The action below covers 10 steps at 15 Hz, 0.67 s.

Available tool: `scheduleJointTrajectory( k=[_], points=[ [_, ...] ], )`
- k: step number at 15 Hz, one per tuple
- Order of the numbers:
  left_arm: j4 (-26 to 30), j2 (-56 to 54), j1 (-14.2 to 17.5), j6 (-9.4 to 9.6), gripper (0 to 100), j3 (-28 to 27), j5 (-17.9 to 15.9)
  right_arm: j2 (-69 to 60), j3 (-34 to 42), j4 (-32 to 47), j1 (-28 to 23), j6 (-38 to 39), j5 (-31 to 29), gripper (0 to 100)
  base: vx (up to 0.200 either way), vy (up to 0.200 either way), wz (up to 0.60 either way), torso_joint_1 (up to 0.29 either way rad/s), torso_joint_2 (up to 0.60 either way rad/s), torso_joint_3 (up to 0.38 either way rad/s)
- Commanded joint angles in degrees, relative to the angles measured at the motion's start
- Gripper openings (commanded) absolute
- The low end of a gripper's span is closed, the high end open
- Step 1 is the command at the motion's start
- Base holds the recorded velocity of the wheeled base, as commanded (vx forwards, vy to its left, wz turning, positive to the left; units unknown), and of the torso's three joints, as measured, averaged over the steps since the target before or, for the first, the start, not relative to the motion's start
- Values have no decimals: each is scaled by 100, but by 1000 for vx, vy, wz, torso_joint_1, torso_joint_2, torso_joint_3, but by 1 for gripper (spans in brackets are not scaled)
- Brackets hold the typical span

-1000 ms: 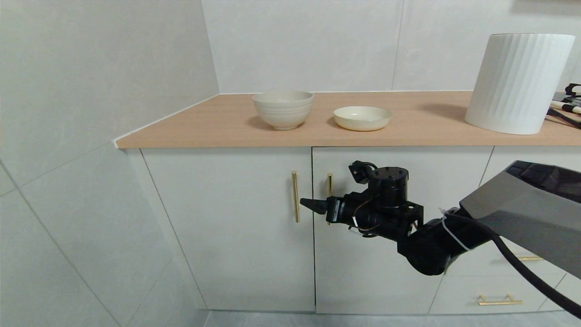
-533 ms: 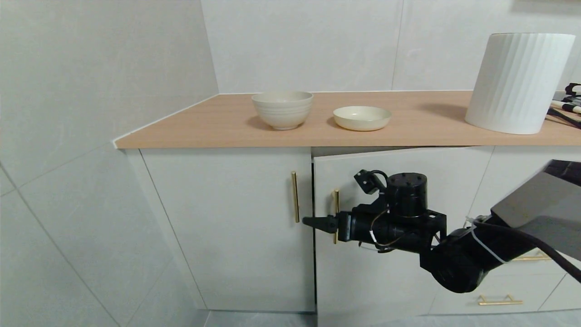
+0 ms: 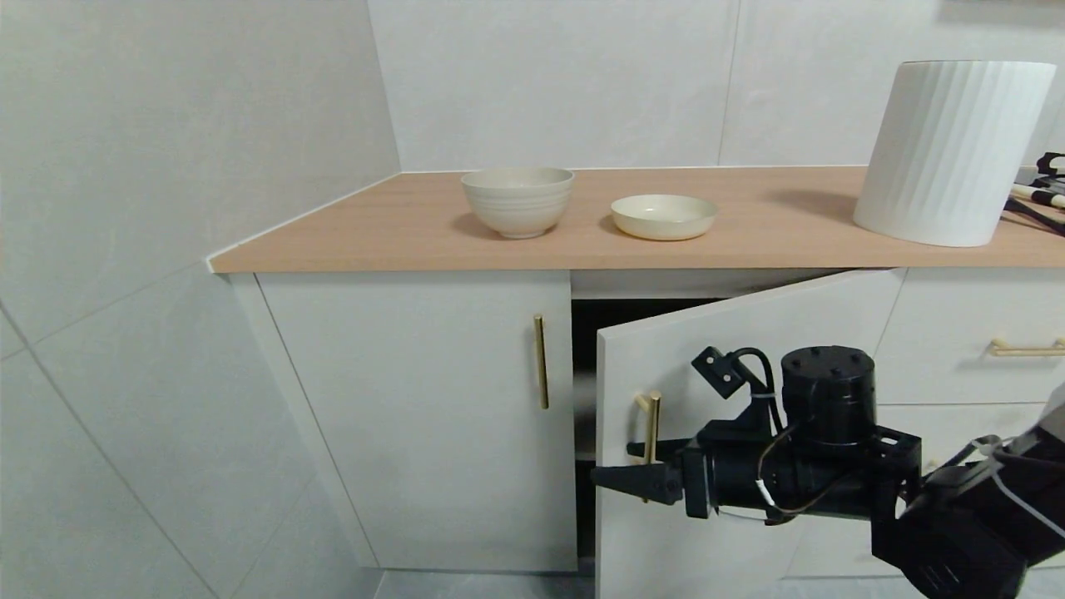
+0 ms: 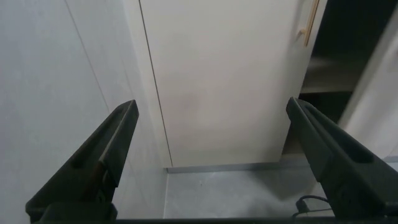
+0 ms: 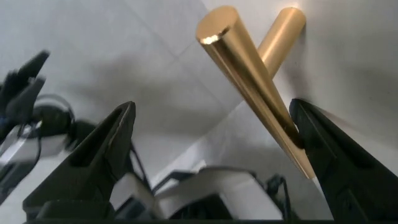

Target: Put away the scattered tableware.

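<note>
right gripper [image 3: 611, 463] splayed around the gold bar handle [image 3: 653, 426] of the ajar white cabinet door [image 3: 749, 333], left gripper [image 4: 211, 109] splayed too

We're seeing pale tiled walls [image 3: 166, 166] meeting in a corner and a wood countertop [image 3: 774, 225] sitting over white cabinets [image 3: 399, 416] with brass bar handles [image 3: 541, 361]. The right-hand door [image 3: 732, 324] is hanging ajar above a grey floor [image 4: 249, 193].
</note>
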Motion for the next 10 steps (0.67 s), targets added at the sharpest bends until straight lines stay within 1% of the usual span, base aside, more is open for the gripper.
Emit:
scheduleJointTrajectory(
  k=[1,4,9,10],
  points=[
    [0,0,-4,10,100,0,1,-492,432,11,10,-18,19,100,0,0,0,0,0,0],
    [0,0,5,-8,100,0,1,-790,758,19,10,-89,335,100,0,0,0,0,0,0],
    [-71,0,5,10,100,-9,36,-896,951,19,10,-106,353,100,0,0,0,0,0,0],
    [-194,0,5,-16,100,-211,18,-931,968,19,10,-106,353,100,0,0,0,0,0,0]
  ],
)
